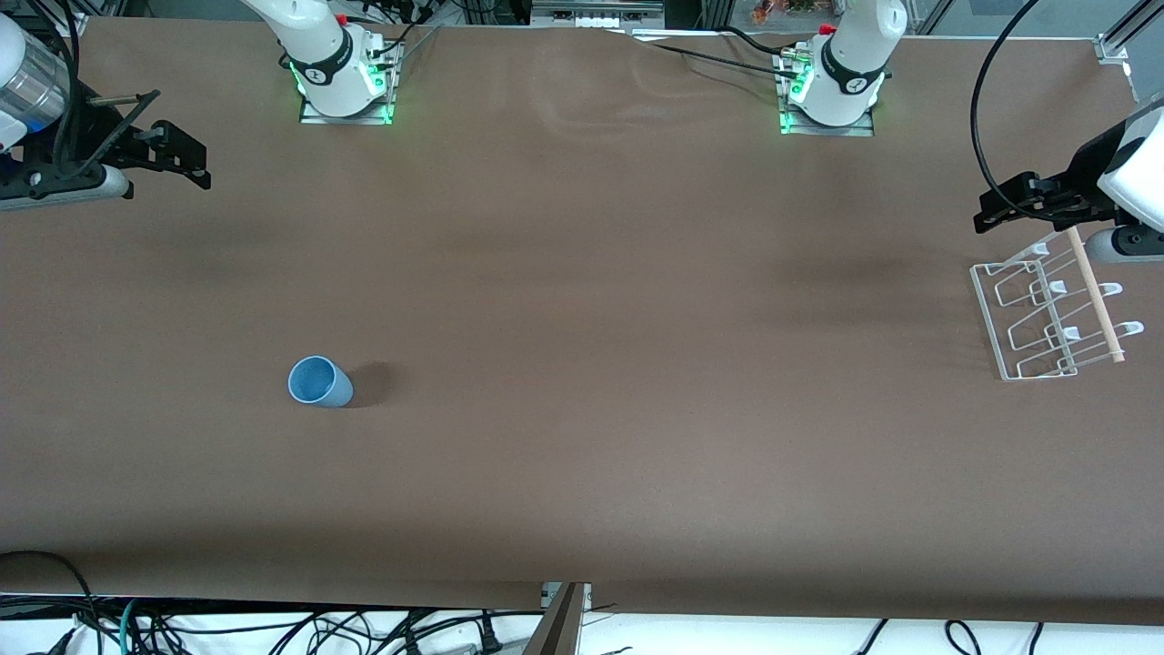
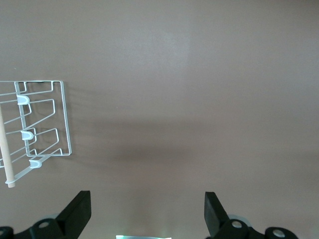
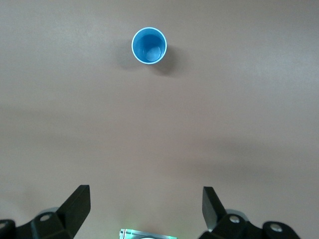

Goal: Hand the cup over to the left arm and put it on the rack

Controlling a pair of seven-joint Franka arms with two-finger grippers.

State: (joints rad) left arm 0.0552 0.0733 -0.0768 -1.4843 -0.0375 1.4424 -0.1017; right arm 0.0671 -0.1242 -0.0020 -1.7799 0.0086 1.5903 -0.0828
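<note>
The cup stands upright on the brown table, mouth up, toward the right arm's end and nearer the front camera than both arm bases. It stands alone with bare cloth all around it, and its shadow falls on the table just beside it. In the right wrist view the cup shows as an open blue ring with its floor visible inside, well apart from the two black fingers at the edge of the picture. The right gripper hangs in the air over the right arm's end of the table, its fingers spread wide with nothing between them. The rack sits on the table at the left arm's end, well apart from the cup, its white wire loops in rows and its pale wooden dowel lying across the top. The left gripper hangs above the table just beside the rack, at the rack's edge that lies farther from the front camera. Its fingers are spread apart and hold nothing. The left wrist view shows the rack to one side of the open jaws, not between them.
</note>
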